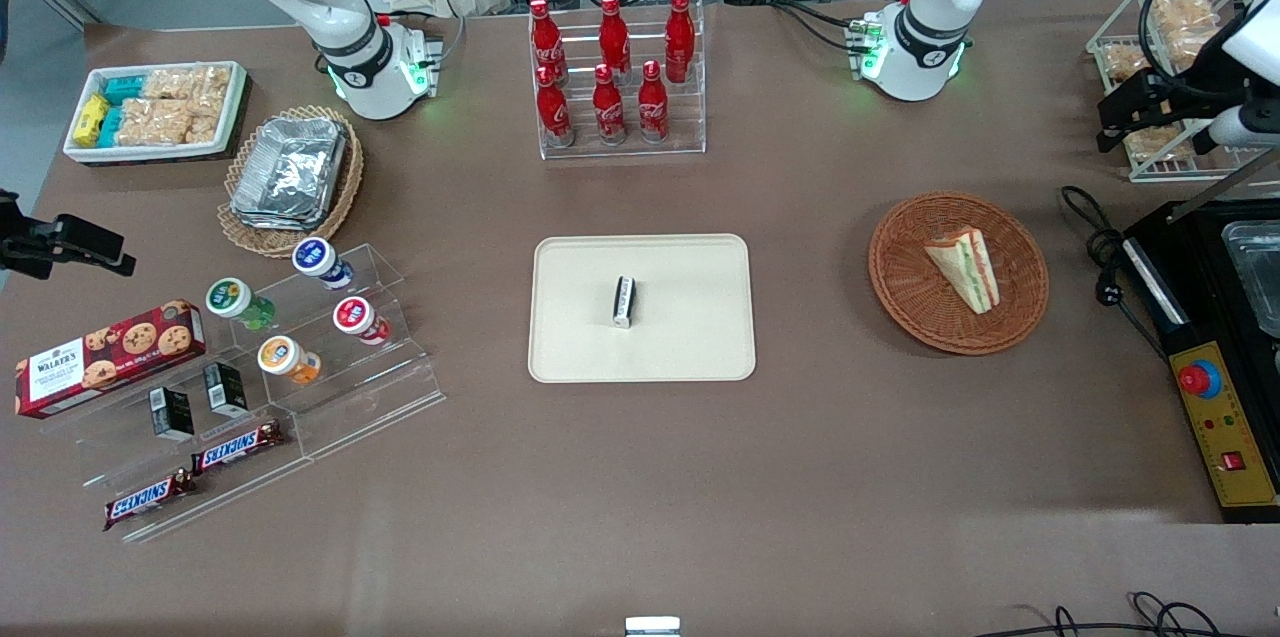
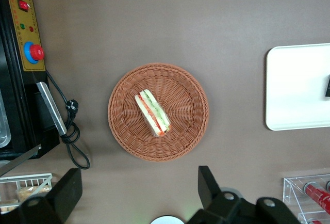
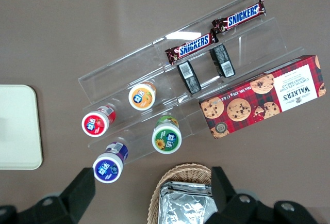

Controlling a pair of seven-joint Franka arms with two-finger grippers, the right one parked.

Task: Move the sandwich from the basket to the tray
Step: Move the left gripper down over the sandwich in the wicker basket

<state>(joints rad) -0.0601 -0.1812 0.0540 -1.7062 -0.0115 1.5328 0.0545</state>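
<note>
The left arm's gripper [image 2: 139, 195] hovers high above the wicker basket [image 1: 900, 292], jaws wide and empty, before descending to grasp the sandwich [image 1: 965, 267] bound for the tray [image 1: 690, 337].

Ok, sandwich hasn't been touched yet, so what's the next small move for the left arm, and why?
Probably bring the gripper down over the sandwich. It hangs open well above the table, the sandwich lies untouched in the basket, and the tray holds only a small dark packet. Lining the fingers across the wedge's flat sides looks like the sensible approach.
</note>
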